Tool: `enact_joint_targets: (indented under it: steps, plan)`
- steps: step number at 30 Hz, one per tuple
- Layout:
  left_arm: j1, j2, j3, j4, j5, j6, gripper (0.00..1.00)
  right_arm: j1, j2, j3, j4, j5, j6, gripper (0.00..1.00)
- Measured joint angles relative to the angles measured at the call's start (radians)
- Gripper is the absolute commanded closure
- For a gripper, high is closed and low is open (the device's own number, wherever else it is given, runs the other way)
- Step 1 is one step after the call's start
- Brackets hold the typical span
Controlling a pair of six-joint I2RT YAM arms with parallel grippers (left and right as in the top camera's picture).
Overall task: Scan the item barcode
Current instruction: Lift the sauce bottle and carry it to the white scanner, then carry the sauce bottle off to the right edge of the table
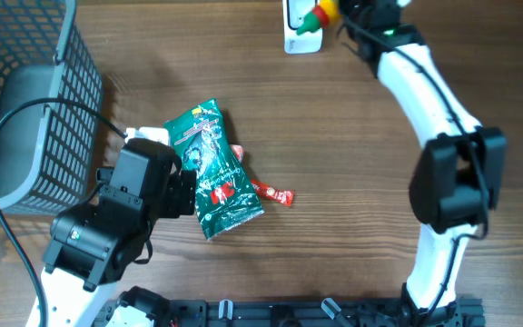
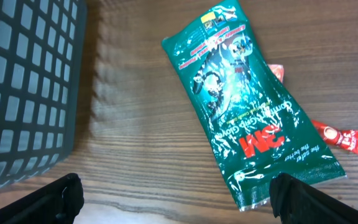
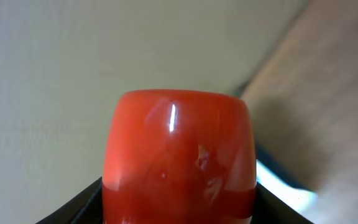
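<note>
The left gripper (image 2: 179,202) is hanging wide open and empty over the green packet (image 2: 247,106). The packet is lying flat on the table (image 1: 334,136), left of its middle, near the basket (image 1: 25,100) and partly covering a red sachet (image 1: 272,193). The right gripper (image 1: 339,14) is gripping the red, yellow and green bottle at the far edge. The pickup seems to be in hand. Next, the left jaws need lowering astride the packet's edge and closing. No barcode is showing yet.

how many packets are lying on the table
2 for sure: the green pack mid-table, and a small red sachet poking out from under its edge away from the basket. A red corner further along that edge may be the same sachet or a third.
</note>
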Motion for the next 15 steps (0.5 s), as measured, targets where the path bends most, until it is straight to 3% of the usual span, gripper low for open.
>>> enact_joint_targets:
  steps: [8,15]
  plan:
    - [0.000,0.000,0.000,0.000,0.000,0.000,0.00,0.068,0.156,-0.001,0.266,0.072,0.007,0.59]
    - [0.000,0.000,0.000,0.000,0.000,0.000,0.00,0.067,0.210,0.010,0.311,0.114,0.023,0.60]
